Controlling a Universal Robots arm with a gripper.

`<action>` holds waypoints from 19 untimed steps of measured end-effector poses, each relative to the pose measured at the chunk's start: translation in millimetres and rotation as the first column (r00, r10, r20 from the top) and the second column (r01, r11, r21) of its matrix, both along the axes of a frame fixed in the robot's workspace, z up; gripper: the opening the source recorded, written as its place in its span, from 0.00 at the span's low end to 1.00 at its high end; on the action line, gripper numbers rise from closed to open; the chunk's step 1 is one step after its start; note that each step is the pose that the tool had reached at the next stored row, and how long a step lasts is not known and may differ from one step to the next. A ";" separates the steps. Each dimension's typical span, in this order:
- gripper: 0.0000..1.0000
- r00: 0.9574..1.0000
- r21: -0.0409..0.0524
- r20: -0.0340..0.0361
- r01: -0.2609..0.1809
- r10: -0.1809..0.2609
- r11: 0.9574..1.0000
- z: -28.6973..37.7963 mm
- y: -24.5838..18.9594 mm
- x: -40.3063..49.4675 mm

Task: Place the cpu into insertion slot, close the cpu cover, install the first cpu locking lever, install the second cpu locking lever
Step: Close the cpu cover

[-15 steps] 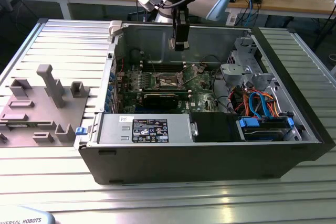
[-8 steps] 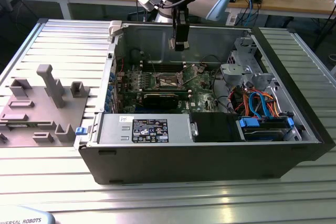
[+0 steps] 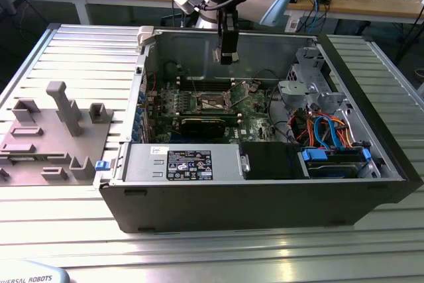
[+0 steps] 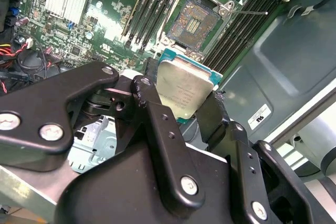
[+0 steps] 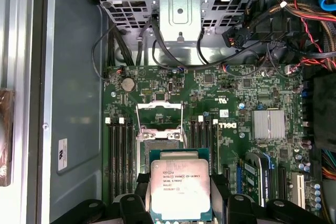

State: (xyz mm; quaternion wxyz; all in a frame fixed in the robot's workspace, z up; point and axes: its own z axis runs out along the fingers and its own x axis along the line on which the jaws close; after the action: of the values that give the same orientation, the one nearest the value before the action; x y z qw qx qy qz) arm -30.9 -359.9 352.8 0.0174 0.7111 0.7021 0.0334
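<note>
Table (image 3: 199, 250) bears case (image 3: 265, 203); tool (image 3: 227, 57) grips cpu (image 5: 180, 187).

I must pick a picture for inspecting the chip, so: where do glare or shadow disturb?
Exterior view: glare on the ribbed table, dim inside the case. First wrist view: the cpu evenly lit, no glare. Second wrist view: soft sheen across the cpu.

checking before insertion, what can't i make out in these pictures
- cpu underside: faces away in both wrist views.
- insertion slot near edge: behind the cpu in the first wrist view.
- insertion slot contacts: too small in the exterior view.
- cpu edges at the gripper: covered by its fingers in the second wrist view.
</note>
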 end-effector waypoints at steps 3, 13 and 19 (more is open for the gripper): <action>0.54 1.000 0.000 0.000 0.002 -0.002 1.000 0.0 0.0 0.0; 0.54 1.000 0.000 0.000 0.010 -0.010 1.000 0.0 0.0 0.0; 0.54 1.000 0.000 0.000 0.014 -0.014 1.000 0.0 0.0 0.0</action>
State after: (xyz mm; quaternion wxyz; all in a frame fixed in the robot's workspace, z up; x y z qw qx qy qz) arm -30.9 -359.8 352.8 0.0176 0.7159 0.6972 0.0333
